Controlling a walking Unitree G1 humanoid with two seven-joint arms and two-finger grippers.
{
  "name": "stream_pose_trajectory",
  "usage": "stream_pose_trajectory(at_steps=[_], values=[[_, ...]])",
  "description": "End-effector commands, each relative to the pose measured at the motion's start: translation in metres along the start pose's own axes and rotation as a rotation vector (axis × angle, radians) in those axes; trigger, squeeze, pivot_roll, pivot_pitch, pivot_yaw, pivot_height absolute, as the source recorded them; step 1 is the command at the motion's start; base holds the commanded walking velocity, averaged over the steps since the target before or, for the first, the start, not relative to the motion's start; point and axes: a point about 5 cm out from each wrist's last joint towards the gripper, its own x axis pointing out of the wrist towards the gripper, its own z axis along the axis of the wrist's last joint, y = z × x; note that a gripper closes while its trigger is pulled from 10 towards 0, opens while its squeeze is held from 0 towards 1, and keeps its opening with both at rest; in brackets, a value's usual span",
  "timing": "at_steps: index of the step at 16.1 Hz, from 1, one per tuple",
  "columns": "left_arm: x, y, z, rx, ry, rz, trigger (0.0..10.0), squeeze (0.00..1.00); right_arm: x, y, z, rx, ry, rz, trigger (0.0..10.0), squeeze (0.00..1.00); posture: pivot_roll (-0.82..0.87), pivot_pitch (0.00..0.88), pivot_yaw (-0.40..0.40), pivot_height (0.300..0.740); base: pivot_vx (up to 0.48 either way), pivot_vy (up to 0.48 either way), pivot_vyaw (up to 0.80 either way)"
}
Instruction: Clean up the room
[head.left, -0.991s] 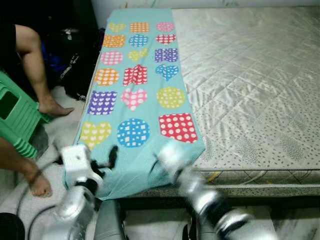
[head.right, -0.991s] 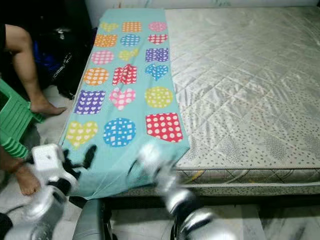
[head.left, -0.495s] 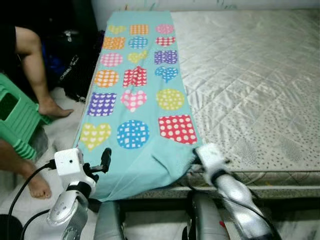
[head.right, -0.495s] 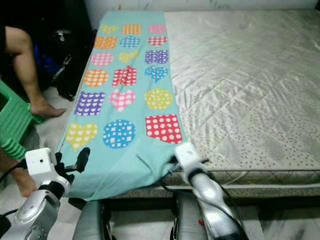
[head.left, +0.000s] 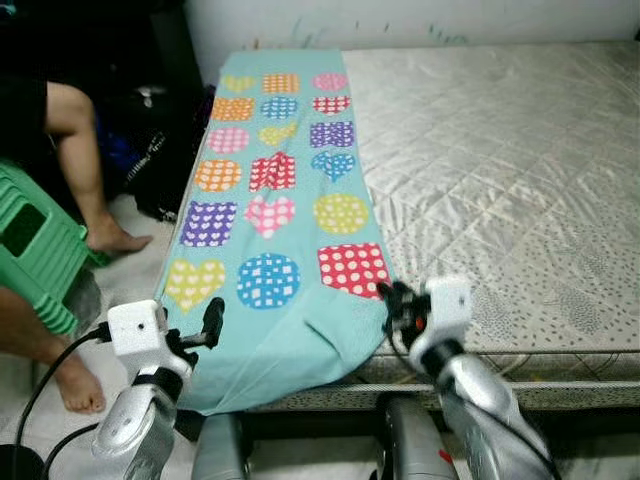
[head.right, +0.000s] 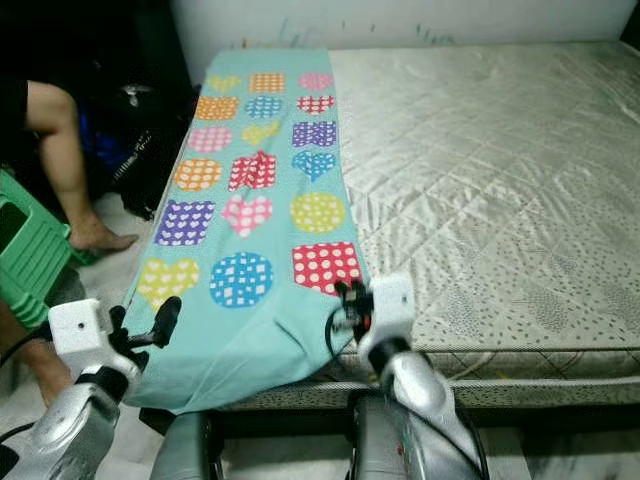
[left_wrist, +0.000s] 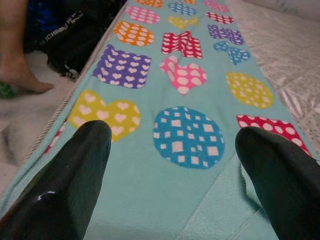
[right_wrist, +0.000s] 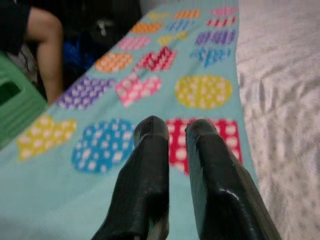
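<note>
A teal blanket (head.left: 270, 200) printed with coloured hearts, circles and squares lies along the left side of a bare quilted mattress (head.left: 500, 150). Its near end hangs over the bed's front edge. My left gripper (head.left: 212, 322) hovers at the blanket's front left part. In the left wrist view its fingers (left_wrist: 75, 165) stand wide apart over the blue circle, open and holding nothing. My right gripper (head.left: 392, 298) is just above the blanket's front right corner, by the red dotted square. Its fingers (right_wrist: 150, 150) are close together, shut, with nothing between them.
A person sits to the left of the bed, with a bare leg (head.left: 85, 160) and a foot (head.left: 75, 375) on the floor. A green plastic stool (head.left: 30, 245) stands beside them. A black bag (head.left: 160, 170) leans against the bed's left side.
My right arm swung from above the blanket's front part to its right corner, then rose above the mattress edge. The left gripper barely moved. The camera tilted up a little.
</note>
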Motion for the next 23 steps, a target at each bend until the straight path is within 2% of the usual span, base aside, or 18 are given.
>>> stream_pose_trajectory(at_steps=[1,2,4,7,10,15,17,23], values=[[0.006,-0.001,0.000,0.005,-0.008,-0.010,10.0,0.00,0.005,-0.001,0.010,0.032,-0.030,-0.020,10.0,0.00,-0.09,0.000,0.045,0.585,0.000,0.000,0.00],[0.010,-0.003,0.003,0.002,-0.023,-0.019,10.0,0.00,0.012,-0.004,0.020,0.071,-0.066,-0.044,10.0,0.00,-0.09,0.000,0.043,0.585,0.000,0.000,0.00],[0.018,-0.004,0.006,0.002,-0.044,-0.025,10.0,0.00,0.024,-0.011,0.031,0.070,-0.089,-0.074,10.0,0.00,-0.09,0.000,0.038,0.604,0.000,0.000,0.00],[0.023,-0.005,0.005,0.003,-0.053,-0.033,10.0,0.00,0.031,-0.017,0.038,0.082,-0.111,-0.087,10.0,0.00,-0.09,0.000,0.033,0.632,0.000,0.000,0.00],[0.032,-0.007,0.006,0.006,-0.065,-0.046,10.0,0.00,0.034,-0.022,0.040,0.091,-0.124,-0.107,10.0,0.00,-0.10,0.000,0.042,0.669,0.000,0.000,0.00],[0.035,-0.007,-0.001,0.012,-0.059,-0.046,10.0,0.00,0.036,-0.023,0.042,0.086,-0.129,-0.105,10.0,0.00,-0.11,0.000,0.031,0.721,0.000,0.000,0.00],[0.038,-0.011,-0.004,0.014,-0.052,-0.050,10.0,0.00,0.037,-0.031,0.043,0.070,-0.131,-0.135,10.0,0.00,-0.11,0.000,0.034,0.740,0.000,0.000,0.00],[0.040,-0.018,-0.011,-0.031,-0.003,-0.051,10.0,0.00,0.035,-0.042,0.036,0.042,-0.104,-0.205,10.0,0.00,-0.12,0.000,0.019,0.740,0.000,0.000,0.00]])
